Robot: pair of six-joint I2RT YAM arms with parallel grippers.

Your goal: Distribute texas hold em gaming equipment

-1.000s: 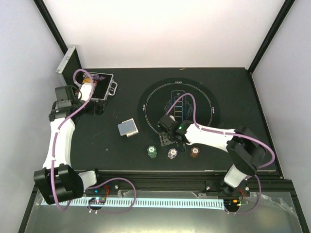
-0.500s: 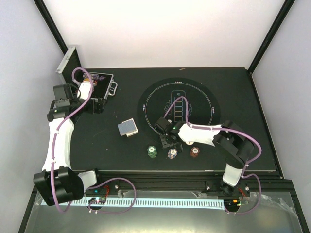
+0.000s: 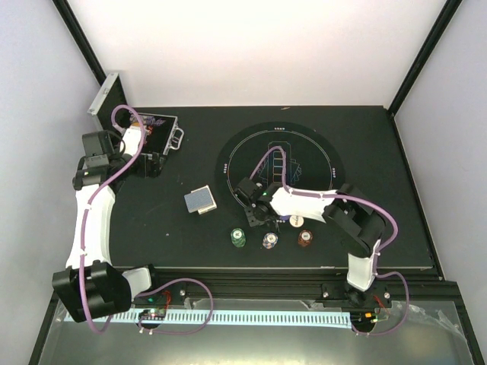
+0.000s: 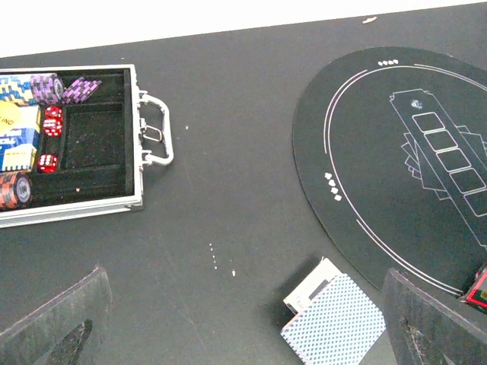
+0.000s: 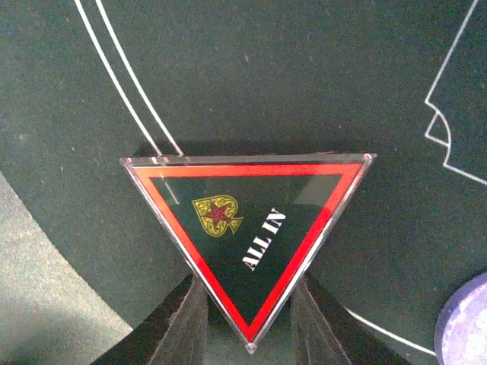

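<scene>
Since a second ago my right arm has folded its elbow in, and the right gripper (image 3: 255,217) has slid a little left at the lower-left rim of the mat (image 3: 319,152). Its jaws pinch the lower tip of the triangle (image 5: 247,228). The left gripper (image 4: 243,274) has its jaws spread, with the cards (image 4: 335,319) at lower right. The case (image 4: 137,137), upper left, holds purple chips (image 4: 65,87) and dice (image 4: 52,122). Three chip stacks (image 3: 270,240) sit near the bottom edge of the bench (image 3: 175,236). Open bench separates case and mat.

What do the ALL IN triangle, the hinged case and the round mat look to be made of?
ALL IN triangle: likely clear acrylic over a printed insert; it is glossy, with transparent edges and glare patches.
Hinged case: seemingly aluminium, with a bright silvery rim and handle; the lining is dark and felt-like.
Round mat: probably felt or rubber-backed cloth; it is matte black with white printed lines.
</scene>
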